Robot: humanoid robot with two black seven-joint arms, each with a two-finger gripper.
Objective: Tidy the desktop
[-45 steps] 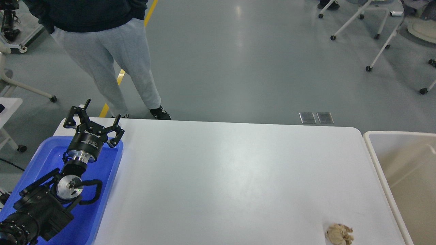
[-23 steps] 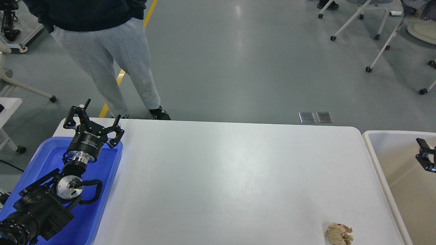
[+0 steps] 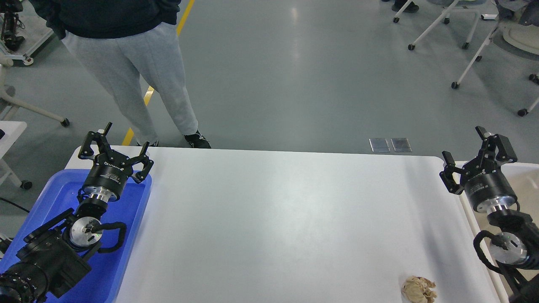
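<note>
The desktop (image 3: pixel 273 219) is a wide white tabletop with rounded corners. A crumpled ball of brown paper (image 3: pixel 418 290) lies on it near the front right. My left gripper (image 3: pixel 125 136) is open and empty, raised over the far end of the blue tray (image 3: pixel 126 235) at the left. My right gripper (image 3: pixel 463 143) is open and empty, raised over the table's right edge beside the beige bin (image 3: pixel 524 185), well behind the paper ball.
A person in grey trousers (image 3: pixel 139 71) stands just beyond the table's far left corner. Wheeled chair legs (image 3: pixel 463 46) stand on the floor at the back right. A white cart (image 3: pixel 12 130) is at the left.
My right arm has come up into view from the right, rising from over the beige bin to the table's right edge. The left arm and the paper ball have not moved.
</note>
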